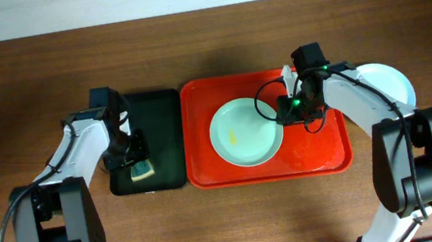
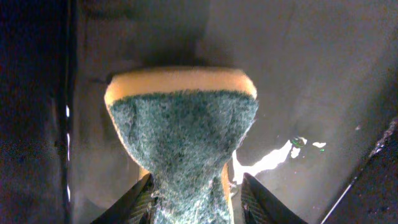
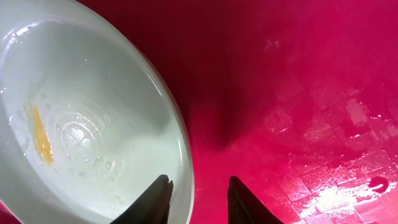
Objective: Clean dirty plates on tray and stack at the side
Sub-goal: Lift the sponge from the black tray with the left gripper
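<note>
1. Red tray point(image 1: 206, 173) holds the mint plate point(image 1: 244, 138), which has a yellow smear point(image 3: 40, 134).
2. Left gripper point(image 2: 196, 202) clenches the sponge point(image 2: 181, 124) over the black tray point(image 1: 162, 111).
3. Right gripper point(image 3: 196, 198) straddles the plate rim; grip unclear.
4. Steady the plate firmly before scrubbing.

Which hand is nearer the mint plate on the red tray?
Right. The right hand is at the right rim of the mint plate, with a finger on either side of it. The left hand is well off to the left, over the black tray, gripping a sponge.
</note>
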### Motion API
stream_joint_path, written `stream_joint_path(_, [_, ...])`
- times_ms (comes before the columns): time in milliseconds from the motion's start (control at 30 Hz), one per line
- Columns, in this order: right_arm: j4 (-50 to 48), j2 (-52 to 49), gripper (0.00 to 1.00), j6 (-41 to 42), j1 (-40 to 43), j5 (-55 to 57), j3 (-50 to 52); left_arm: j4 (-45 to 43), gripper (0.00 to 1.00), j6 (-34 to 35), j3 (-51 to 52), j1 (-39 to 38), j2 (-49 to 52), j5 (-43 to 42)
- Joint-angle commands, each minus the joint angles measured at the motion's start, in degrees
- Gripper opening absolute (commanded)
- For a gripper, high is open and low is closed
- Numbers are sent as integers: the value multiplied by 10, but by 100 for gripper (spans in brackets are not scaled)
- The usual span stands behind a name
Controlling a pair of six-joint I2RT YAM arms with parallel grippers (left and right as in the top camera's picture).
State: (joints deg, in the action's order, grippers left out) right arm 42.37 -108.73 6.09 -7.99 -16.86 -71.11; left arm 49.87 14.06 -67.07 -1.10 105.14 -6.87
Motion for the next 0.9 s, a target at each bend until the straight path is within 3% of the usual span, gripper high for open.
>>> stream_joint_path(0, [-2,-5,32,2,-3,-5,5,6,29,-7,-11,2,-3,12])
stream_joint_path(567, [-2,-5,32,2,-3,-5,5,-26,26,-7,25,2,-3,21])
stream_joint_path(667, [-2,-5,32,2,-3,-5,5,-42,18,-7,43,2,-3,22])
stream_joint_path(733, [-2,-5,32,1,-3,-5,5,-43,3,-7,43,2,-3,21])
stream_joint_path(767, [-2,-5,32,2,-3,-5,5,-44,0,-7,42,2,-3,21])
stream_joint_path(867, [-2,-5,32,2,-3,-5,5,-39,0,-7,29,2,-5,21])
